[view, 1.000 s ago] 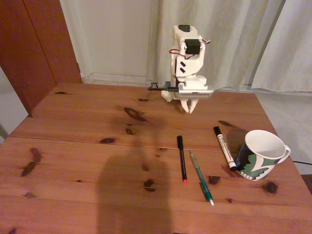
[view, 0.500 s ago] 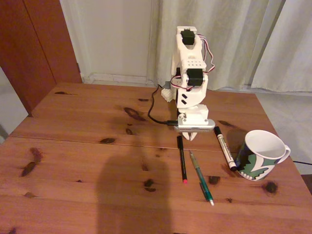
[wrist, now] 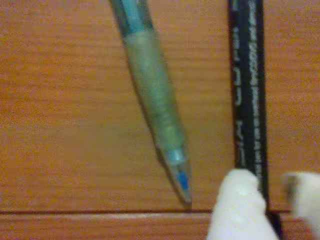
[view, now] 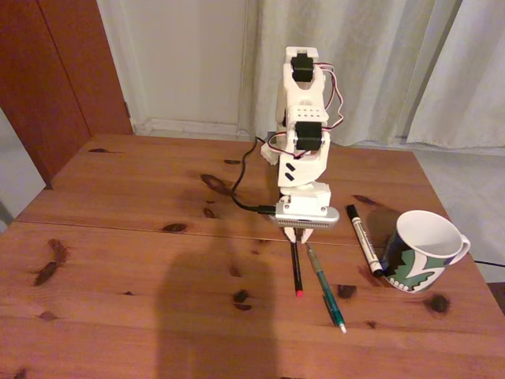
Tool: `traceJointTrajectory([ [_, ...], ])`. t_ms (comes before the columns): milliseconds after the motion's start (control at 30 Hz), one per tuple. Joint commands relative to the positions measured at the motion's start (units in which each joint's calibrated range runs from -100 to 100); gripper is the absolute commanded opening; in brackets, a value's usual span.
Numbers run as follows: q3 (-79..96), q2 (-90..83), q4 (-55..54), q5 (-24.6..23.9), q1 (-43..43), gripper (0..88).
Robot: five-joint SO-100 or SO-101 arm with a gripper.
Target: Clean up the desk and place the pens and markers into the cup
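Observation:
On the desk [view: 118, 237], my gripper [view: 297, 236] points straight down over the far end of the thin black pen [view: 296, 268], whose red tip lies nearer the camera. In the wrist view the white fingertips [wrist: 239, 200] stand one over the black pen [wrist: 247, 90] and one just right of it, slightly apart, so the gripper [wrist: 272, 200] is open and the pen still lies flat. The green pen [view: 325, 288] lies just right of it, and its tip shows close up [wrist: 155, 100]. Further right are the white marker [view: 364, 240] and the upright patterned cup [view: 422, 251].
The arm's base [view: 276, 154] stands at the back of the desk before pale curtains [view: 379, 63]. A black cable [view: 246, 181] loops from the base to the wrist. A seam [view: 118, 228] crosses the wood, and a dark shadow [view: 213, 316] covers the front.
The arm has unfolded forward and lowered from the back of the desk, bringing the gripper down onto the far end of the black pen. Pens, marker and cup have not moved.

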Motion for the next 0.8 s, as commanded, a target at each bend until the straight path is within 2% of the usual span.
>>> traceJointTrajectory([
  [0, -3.49, -0.27, -1.54, 0.25, 0.07, 12.4],
  [767, 3.00, -0.10, -1.54, 1.77, 0.07, 12.3],
])
